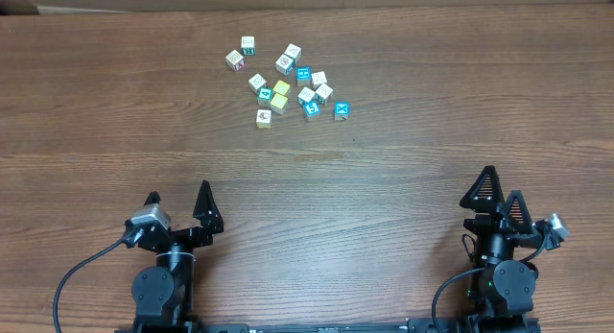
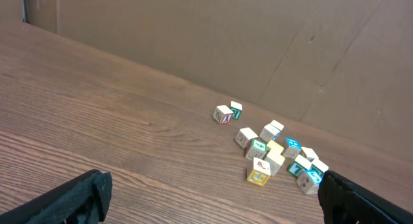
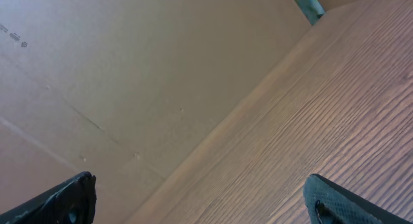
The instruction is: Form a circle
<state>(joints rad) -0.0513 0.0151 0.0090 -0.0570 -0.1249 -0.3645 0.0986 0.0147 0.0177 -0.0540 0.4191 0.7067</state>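
A brown wood-grain table point(image 1: 403, 103) fills the overhead view, with a plain cardboard wall point(image 2: 193, 37) standing behind it in the left wrist view. In the upper middle of the overhead frame lies a loose scatter of cubes point(image 1: 281, 87), tiny toy blocks with white, cyan and yellow faces, some touching and some just apart. At the upper left edge of that scatter, a little apart from it, sits a small group of cubes point(image 1: 235, 59): two white printed blocks close beside each other, forming no ring. In the left wrist view this pair point(image 2: 223, 114) sits at centre frame, with the scatter point(image 2: 274, 153) to its lower right. The left gripper point(image 1: 177, 194) rests at the lower left of the overhead frame and the right gripper point(image 1: 502, 181) at the lower right, both well apart from the cubes. Each has its dark fingers spread wide with nothing between them. The right wrist view shows only bare table, cardboard and the widely parted tips of its own fingers point(image 3: 64, 199).
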